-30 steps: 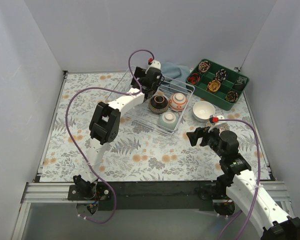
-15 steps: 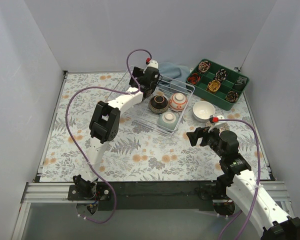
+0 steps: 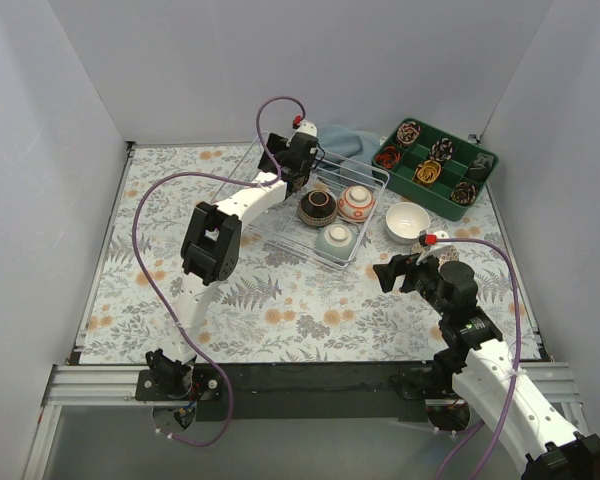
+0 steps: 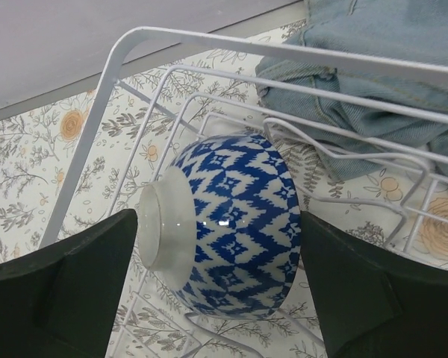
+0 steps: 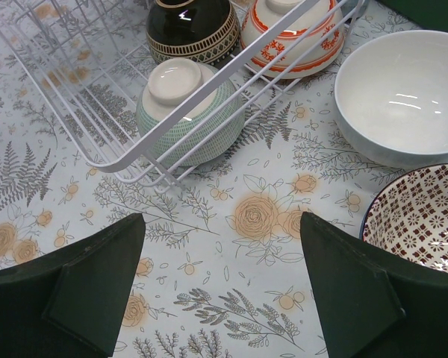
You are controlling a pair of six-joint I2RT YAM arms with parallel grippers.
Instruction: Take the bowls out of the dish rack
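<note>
Left gripper (image 4: 218, 250) straddles blue bowl (image 4: 235, 212) (grip unclear)

No words, numbers or signs can be read on anything here; the bowls only have patterns.

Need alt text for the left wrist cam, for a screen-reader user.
A blue-and-white patterned bowl lies tipped on its side inside the white wire dish rack, its foot pointing left, framed between the two dark fingers of the open left tool. A denim cloth lies beyond the rack, and a floral table cover shows underneath.
</note>
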